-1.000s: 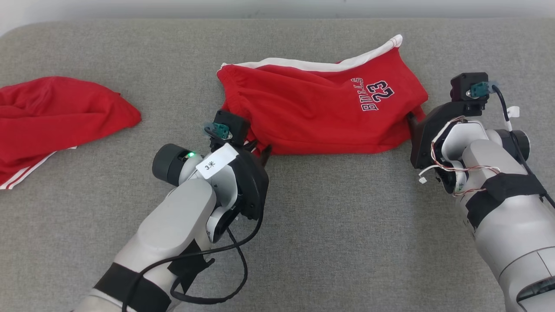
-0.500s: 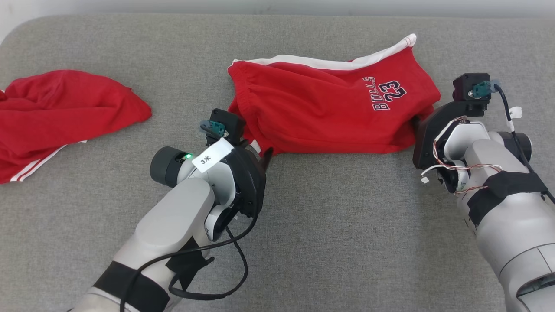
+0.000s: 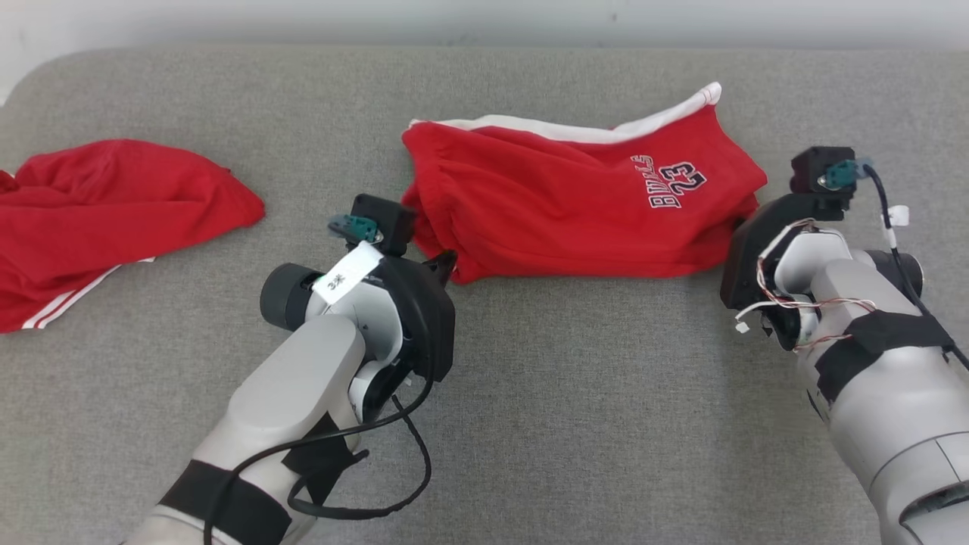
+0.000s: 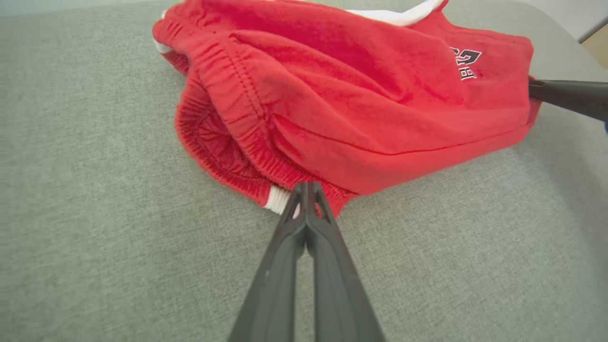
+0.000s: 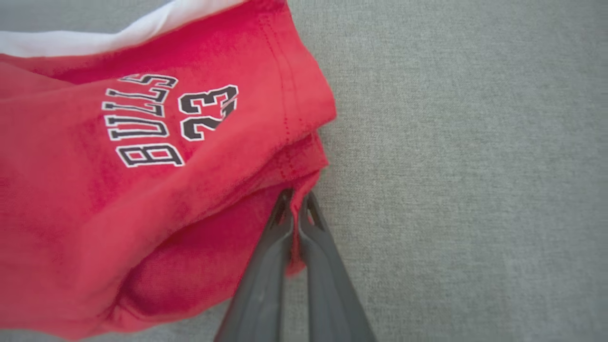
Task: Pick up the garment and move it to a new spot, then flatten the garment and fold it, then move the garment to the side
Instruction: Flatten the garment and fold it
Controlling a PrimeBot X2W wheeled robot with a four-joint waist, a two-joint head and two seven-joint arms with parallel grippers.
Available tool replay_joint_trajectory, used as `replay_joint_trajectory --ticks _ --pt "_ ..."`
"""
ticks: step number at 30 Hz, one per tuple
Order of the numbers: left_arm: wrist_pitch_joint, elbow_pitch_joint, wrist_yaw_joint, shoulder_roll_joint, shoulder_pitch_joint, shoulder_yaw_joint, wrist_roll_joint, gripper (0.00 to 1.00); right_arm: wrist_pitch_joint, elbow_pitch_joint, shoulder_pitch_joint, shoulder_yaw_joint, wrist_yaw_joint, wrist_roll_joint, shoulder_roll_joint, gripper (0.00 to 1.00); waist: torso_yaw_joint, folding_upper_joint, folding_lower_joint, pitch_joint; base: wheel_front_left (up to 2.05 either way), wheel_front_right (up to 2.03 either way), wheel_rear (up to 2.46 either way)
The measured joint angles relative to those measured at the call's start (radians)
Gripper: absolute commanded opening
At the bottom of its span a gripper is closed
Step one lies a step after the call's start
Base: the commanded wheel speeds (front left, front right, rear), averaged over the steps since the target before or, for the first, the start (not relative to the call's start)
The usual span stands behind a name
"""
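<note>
On the grey woven-fabric surface [image 3: 530, 424] lie two red garments, and two grippers reach over it. The task's garment, a pair of red cotton shorts with a white side stripe [image 3: 560, 204], sits in the middle toward the far edge. It is folded over on itself into a rough rectangle with loose creases. Its gathered elastic waistband faces the robot's left. The hemmed leg end faces right and bears "BULLS 23" in dark letters outlined in white. The white stripe runs along the far edge. The left gripper [image 4: 306, 192] has its two dark fingers pressed together on the near waistband corner, beside a small patch of white trim. The right gripper [image 5: 294, 202] pinches the near corner of the lower hem layer. The second garment, a crumpled red cloth with white stripes [image 3: 113, 204], lies well apart at the far left.
</note>
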Motion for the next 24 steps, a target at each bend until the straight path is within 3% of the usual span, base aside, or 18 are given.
replay_joint_trajectory --ticks 7,11,12,13,14,17,18,21,22,23,24 --pt "-0.061 0.012 -0.045 0.013 0.081 -0.007 -0.006 0.0 -0.053 0.008 0.086 -0.037 0.031 0.039 -0.027 0.0 0.001 0.0001 -0.0001 -0.05 0.0 0.0 0.0" --pt "-0.077 0.027 -0.049 0.026 0.139 -0.013 -0.016 0.0 -0.059 0.02 0.132 -0.036 0.044 0.039 -0.032 0.0 0.003 0.0 -0.0002 -0.087 0.0 0.0 0.0" --pt "-0.084 0.027 -0.049 0.025 0.145 -0.013 -0.023 0.26 -0.06 0.022 0.138 -0.036 0.044 0.039 -0.03 0.0 0.004 0.0 -0.0002 -0.096 0.0 0.0 0.0" --pt "-0.089 0.025 -0.049 0.023 0.148 -0.013 -0.031 0.93 -0.061 0.023 0.142 -0.036 0.044 0.039 -0.028 0.0 0.004 0.0 -0.0002 -0.105 0.0 0.0 0.0" --pt "-0.094 0.019 -0.049 0.021 0.148 -0.013 -0.035 1.0 -0.061 0.024 0.143 -0.036 0.044 0.039 -0.025 0.0 0.005 -0.0001 -0.0002 -0.113 0.0 0.0 0.0" --pt "-0.104 -0.005 -0.056 0.016 0.141 -0.013 -0.035 1.0 -0.065 0.023 0.142 -0.033 0.043 0.039 -0.017 0.0 0.005 -0.0001 -0.0004 -0.12 0.0 0.0 0.0" --pt "-0.11 -0.01 -0.056 0.014 0.134 -0.016 -0.034 1.0 -0.068 0.023 0.142 -0.032 0.042 0.039 -0.016 0.38 0.005 -0.0001 -0.0004 -0.117 0.0 0.0 0.0" --pt "-0.11 -0.014 -0.056 0.008 0.098 -0.031 -0.028 1.0 -0.069 0.023 0.142 -0.024 0.035 0.038 -0.013 0.51 0.003 0.0 -0.0001 -0.103 0.0 0.0 0.0" --pt "-0.11 -0.013 -0.056 0.008 0.089 -0.035 -0.025 1.0 -0.069 0.022 0.141 -0.02 0.035 0.037 -0.01 0.79 0.002 0.0 -0.0001 -0.098 0.0 0.0 0.0" --pt "-0.11 -0.013 -0.056 0.008 0.082 -0.036 -0.023 1.0 -0.069 0.022 0.14 -0.017 0.035 0.037 -0.006 1.0 0.001 0.0 -0.0001 -0.093 0.0 0.0 0.0" --pt "-0.11 -0.012 -0.056 0.008 0.077 -0.037 -0.019 1.0 -0.069 0.021 0.139 -0.014 0.035 0.036 -0.002 1.0 -0.001 -0.0001 -0.0001 -0.089 0.0 0.0 0.0"
